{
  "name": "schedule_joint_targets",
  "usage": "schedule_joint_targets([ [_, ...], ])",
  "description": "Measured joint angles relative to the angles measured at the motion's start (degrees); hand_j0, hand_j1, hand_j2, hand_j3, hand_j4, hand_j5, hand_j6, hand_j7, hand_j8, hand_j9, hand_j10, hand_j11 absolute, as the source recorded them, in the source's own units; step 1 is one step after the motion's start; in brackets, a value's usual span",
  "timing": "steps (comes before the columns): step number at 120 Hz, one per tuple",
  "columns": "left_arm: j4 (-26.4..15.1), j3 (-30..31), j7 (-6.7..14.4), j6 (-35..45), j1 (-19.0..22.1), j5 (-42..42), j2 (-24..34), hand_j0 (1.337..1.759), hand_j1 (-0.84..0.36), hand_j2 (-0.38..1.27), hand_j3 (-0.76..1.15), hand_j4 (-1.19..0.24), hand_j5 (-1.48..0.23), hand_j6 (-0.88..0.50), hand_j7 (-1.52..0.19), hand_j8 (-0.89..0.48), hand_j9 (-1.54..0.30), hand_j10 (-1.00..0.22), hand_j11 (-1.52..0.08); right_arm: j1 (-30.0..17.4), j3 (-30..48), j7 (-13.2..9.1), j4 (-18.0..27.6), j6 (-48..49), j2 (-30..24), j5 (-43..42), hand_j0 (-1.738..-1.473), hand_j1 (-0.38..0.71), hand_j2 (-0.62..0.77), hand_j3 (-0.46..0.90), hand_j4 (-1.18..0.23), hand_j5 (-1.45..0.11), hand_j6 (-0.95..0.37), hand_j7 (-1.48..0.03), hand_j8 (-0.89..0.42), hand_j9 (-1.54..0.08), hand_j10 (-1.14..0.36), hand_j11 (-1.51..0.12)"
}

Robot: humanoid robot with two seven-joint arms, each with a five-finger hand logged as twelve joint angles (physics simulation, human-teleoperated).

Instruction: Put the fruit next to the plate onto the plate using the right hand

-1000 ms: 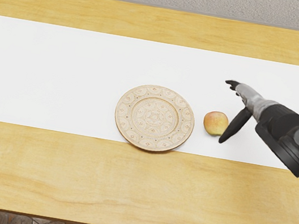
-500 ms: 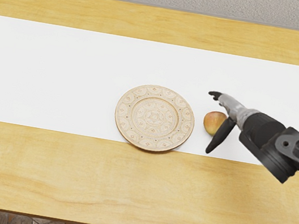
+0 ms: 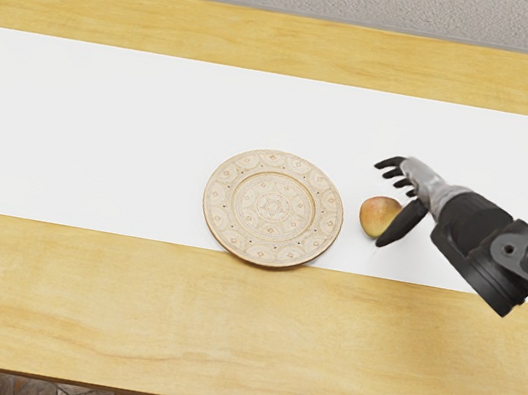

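A yellow-red apple [image 3: 377, 217] lies on the white table runner just right of a round patterned beige plate [image 3: 273, 207]. My right hand [image 3: 395, 197] comes in from the right edge and hovers at the apple's right side. Its fingers [image 3: 392, 168] are spread above and behind the fruit, and the thumb reaches down along the apple's right flank. The hand holds nothing. The apple's right edge is partly hidden by the thumb. The left arm does not show.
The white runner [image 3: 101, 140] crosses the wooden table [image 3: 223, 322] from left to right. A grey wall runs along the far edge.
The right hand moved left toward the apple, then drew its fingers in closer above the fruit. The thumb shifted up against the apple's right side. Apple and plate stayed still.
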Motion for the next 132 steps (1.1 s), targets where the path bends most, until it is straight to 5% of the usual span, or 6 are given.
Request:
schedule_joint_targets([
  [132, 0.00, -0.01, 0.00, 0.00, 0.00, 0.00, 0.00, 1.658, 0.06, 0.05, 0.00, -0.25, -0.32, -0.25, -0.32, -0.25, -0.32, -0.25, -0.32, -3.83, -0.18, 0.00, -4.70, -3.38, 3.91, -2.25, -1.658, 0.03, -0.06, 0.00, -0.32, -0.42, -0.32, -0.42, -0.32, -0.42, -0.32, -0.42],
])
